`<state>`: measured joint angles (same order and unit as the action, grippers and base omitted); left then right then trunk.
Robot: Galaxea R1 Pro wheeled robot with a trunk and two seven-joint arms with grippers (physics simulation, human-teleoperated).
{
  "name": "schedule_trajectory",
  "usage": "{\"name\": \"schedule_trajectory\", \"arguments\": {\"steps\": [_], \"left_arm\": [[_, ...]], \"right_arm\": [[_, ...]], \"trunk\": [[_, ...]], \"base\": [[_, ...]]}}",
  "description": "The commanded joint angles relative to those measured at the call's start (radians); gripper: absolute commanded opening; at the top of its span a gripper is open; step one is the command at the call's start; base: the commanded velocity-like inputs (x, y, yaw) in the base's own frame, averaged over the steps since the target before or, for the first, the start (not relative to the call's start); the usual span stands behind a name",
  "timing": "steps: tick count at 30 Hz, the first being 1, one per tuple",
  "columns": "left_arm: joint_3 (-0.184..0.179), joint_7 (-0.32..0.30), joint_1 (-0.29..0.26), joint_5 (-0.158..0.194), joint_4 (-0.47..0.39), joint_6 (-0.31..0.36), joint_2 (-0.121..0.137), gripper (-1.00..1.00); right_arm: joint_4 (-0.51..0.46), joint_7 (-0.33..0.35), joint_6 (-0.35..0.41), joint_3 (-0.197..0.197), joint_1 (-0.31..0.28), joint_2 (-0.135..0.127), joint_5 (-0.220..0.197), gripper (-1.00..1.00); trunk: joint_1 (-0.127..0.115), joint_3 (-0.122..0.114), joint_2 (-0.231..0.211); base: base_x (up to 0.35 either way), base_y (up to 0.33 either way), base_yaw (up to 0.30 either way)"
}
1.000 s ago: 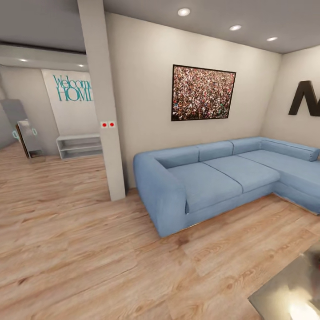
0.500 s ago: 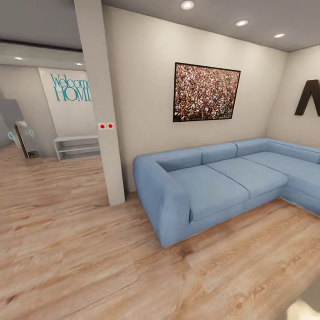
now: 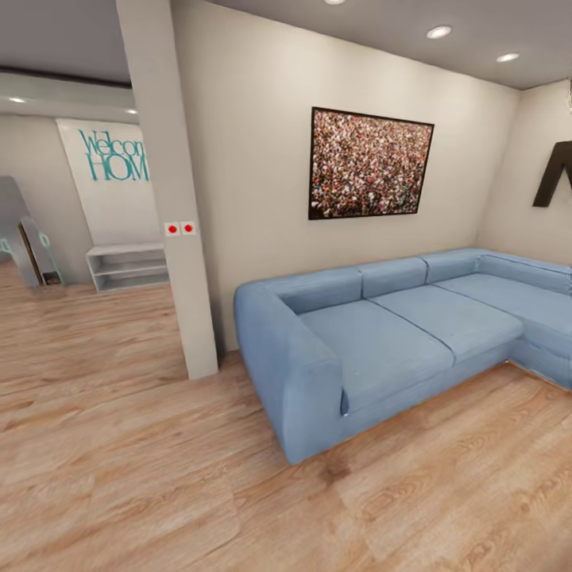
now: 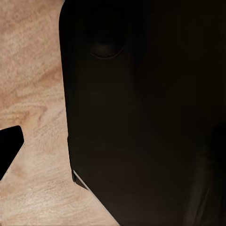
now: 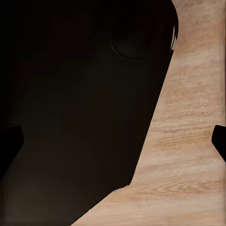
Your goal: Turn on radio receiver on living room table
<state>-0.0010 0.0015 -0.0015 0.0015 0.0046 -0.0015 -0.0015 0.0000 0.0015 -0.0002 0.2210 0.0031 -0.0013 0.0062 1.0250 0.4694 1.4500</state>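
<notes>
Head view showed you, from left to right, a white shelf, a pillar, a framed picture and the blue sofa on wood floor; radio and table were not visible. Wrist views gave dark robot body over floor, so I cannot tell the grippers' state. I judge the radio light, glossy, slippery: hold its sides, press gently.

Living room: light wood plank floor, beige walls, blue sectional sofa set against the wall.
</notes>
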Motion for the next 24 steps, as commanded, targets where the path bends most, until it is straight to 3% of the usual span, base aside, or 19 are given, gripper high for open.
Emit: {"name": "schedule_trajectory", "arguments": {"steps": [1,7,24], "left_arm": [[0.000,0.000,0.000,0.000,0.000,0.000,0.000,1.00],[0.000,0.000,0.000,0.000,0.000,0.000,0.000,1.00],[0.000,0.000,0.000,0.000,0.000,0.000,0.000,1.00]], "right_arm": [[0.000,0.000,0.000,0.000,0.000,0.000,-0.001,1.00],[0.000,0.000,0.001,0.000,0.000,0.000,-0.008,1.00],[0.000,0.000,0.002,0.000,0.000,0.000,-0.009,1.00]], "trunk": [[0.000,0.000,0.000],[0.000,0.000,0.000],[0.000,0.000,0.000]], "base": [[0.322,0.000,-0.160],[0.222,0.000,-0.231],[0.013,0.000,-0.278]]}}
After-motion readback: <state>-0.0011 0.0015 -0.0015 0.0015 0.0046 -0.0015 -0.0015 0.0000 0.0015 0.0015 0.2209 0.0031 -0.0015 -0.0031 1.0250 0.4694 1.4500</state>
